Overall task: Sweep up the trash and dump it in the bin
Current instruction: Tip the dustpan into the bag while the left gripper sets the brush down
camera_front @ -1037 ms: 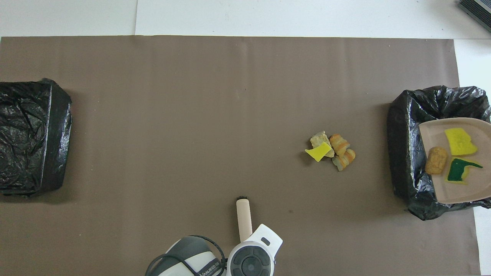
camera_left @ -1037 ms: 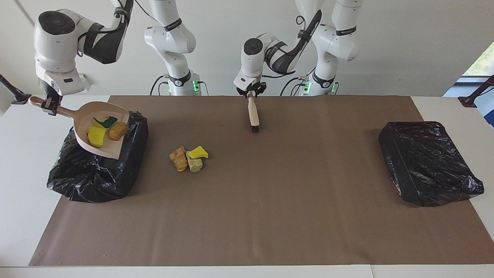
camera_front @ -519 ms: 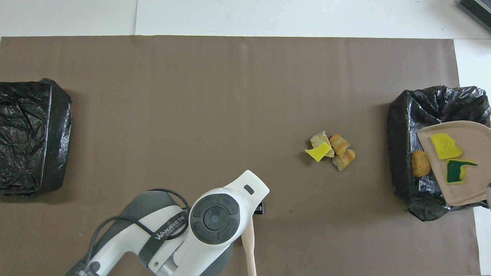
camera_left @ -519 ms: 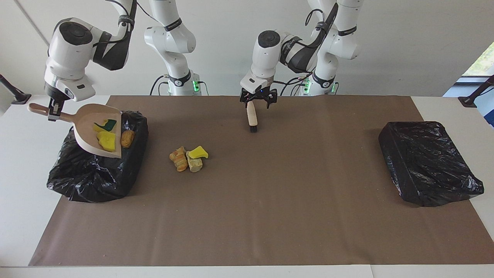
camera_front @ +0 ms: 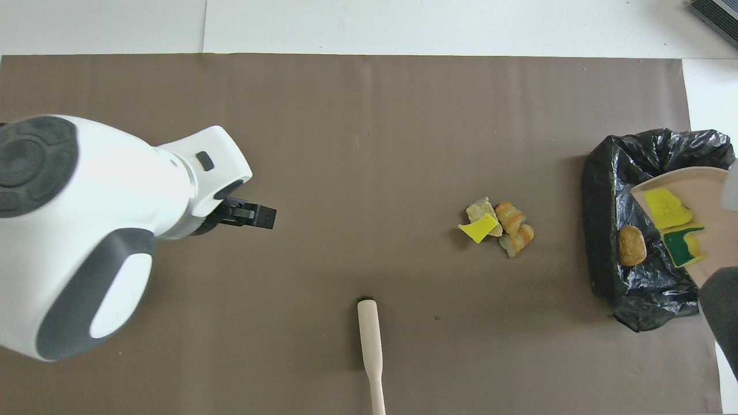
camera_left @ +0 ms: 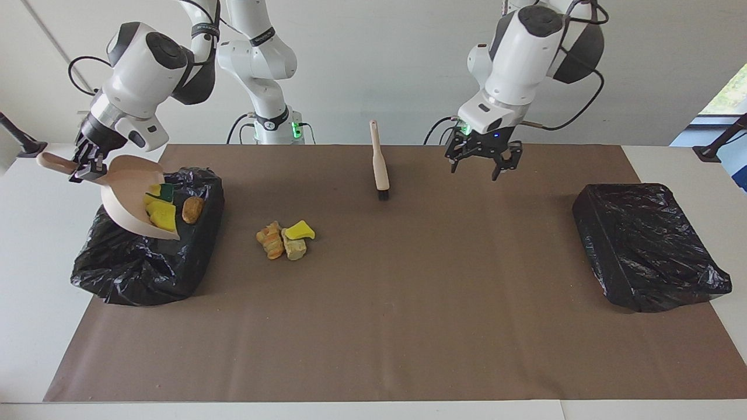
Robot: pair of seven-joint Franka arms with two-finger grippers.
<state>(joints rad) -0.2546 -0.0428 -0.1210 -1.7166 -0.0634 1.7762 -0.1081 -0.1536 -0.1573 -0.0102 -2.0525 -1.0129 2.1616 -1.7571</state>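
Note:
My right gripper (camera_left: pixel 83 165) is shut on the handle of the pink dustpan (camera_left: pixel 125 195) (camera_front: pixel 712 190), which tilts steeply over the black-lined bin (camera_left: pixel 146 262) (camera_front: pixel 599 230). Two yellow sponge pieces of trash (camera_left: pixel 160 214) (camera_front: pixel 666 207), one green-topped, cling to the pan's lower edge. An orange-brown lump (camera_left: pixel 192 209) (camera_front: pixel 632 245) lies in the bin. Three more scraps of trash (camera_left: pixel 286 239) (camera_front: pixel 499 222) sit heaped on the mat beside the bin. My left gripper (camera_left: pixel 478 168) (camera_front: pixel 251 214) hangs open and empty over the mat. The brush (camera_left: pixel 380 166) (camera_front: pixel 369 334) stands free, bristles on the mat, handle toward the robots.
A second black-bagged bin (camera_left: pixel 648 245) (camera_front: pixel 46 202) sits at the left arm's end of the table. The brown mat (camera_left: pixel 408 326) covers most of the tabletop, with white table showing at both ends.
My left gripper opened, let go of the brush and swung up toward the left arm's end. The right gripper tipped the dustpan further, and the brown lump slid off into the bin.

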